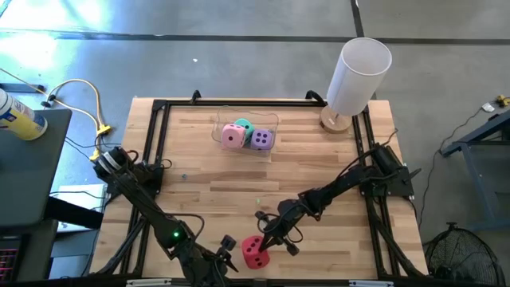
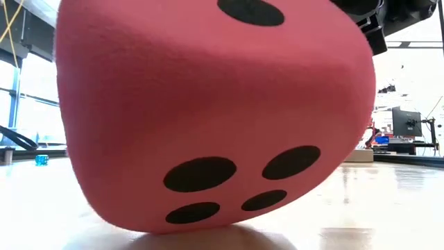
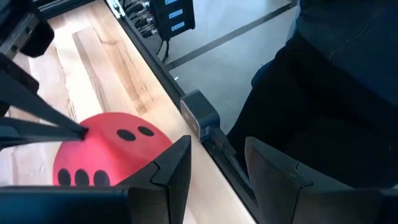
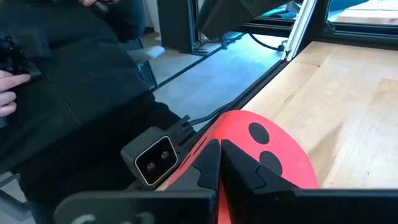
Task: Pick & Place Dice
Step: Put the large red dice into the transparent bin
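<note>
Left tool [image 3: 217, 146] is parked at the near edge of the worktop [image 1: 319, 171], fingers partly open with nothing between them. The red die [image 1: 255, 253] sits just beside it, on the side facing the other arm, close but not touching as far as I can see.

The die is tipped up on one lower edge in the low view, so it's not sitting flat. It's right by the little camera block [image 4: 152, 158] mounted on the worktop's edge.

Right tool [image 4: 219, 144] is directly over the die, and its fingers are squeezed down narrow. The tips come together right on the die's soft top face, so it looks like it's pinching the die there.

The other three dice are well away from both tools, at the far side of the worktop inside a clear box [image 1: 275, 123]. Pink die [image 1: 233, 135] and purple die [image 1: 261, 140] are side by side, touching, and the teal die [image 1: 244, 124] is tucked behind them. A tall white cylinder [image 1: 358, 72] stands further along, at the far corner on the right arm's side.

A person in dark clothes [image 4: 74, 81] is sitting just past the edge nearest both tools.
</note>
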`<state>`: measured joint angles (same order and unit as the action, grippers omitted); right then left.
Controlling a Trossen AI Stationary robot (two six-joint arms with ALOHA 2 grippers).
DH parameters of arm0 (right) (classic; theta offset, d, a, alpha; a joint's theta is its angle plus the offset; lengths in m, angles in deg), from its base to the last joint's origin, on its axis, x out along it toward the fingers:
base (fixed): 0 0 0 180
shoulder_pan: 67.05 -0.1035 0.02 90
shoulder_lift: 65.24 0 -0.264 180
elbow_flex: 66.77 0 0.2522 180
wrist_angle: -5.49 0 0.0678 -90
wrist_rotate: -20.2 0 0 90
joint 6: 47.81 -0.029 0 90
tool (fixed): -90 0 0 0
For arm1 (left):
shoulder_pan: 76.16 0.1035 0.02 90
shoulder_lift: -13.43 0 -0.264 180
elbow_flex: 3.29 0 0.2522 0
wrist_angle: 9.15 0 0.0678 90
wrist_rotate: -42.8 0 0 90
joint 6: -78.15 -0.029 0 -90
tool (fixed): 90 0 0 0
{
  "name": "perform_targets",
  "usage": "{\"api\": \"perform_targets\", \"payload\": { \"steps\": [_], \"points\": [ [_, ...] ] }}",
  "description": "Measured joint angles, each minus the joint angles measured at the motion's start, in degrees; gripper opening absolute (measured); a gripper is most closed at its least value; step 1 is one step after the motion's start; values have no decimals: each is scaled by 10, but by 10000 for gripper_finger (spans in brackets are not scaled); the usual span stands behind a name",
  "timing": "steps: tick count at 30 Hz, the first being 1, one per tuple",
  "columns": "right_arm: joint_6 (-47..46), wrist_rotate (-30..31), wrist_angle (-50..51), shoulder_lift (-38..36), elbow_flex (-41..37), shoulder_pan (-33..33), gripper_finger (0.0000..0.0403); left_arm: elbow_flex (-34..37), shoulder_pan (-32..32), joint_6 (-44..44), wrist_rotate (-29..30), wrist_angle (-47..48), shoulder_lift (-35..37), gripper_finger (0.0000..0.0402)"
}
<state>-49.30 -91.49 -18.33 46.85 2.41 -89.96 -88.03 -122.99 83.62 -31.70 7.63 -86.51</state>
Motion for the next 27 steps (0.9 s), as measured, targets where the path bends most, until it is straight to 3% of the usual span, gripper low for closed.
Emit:
{"api": "perform_targets", "payload": {
  "steps": [11,22,27],
  "points": [
    [-45,13,4,-8,-1,2,19,0,1,37,11,30,5,144],
    [-60,99,89,-79,-2,-20,167,0,2,45,11,32,5,144],
    [-28,132,131,-111,-2,-43,203,0,5,38,11,32,5,144]
  ]
}}
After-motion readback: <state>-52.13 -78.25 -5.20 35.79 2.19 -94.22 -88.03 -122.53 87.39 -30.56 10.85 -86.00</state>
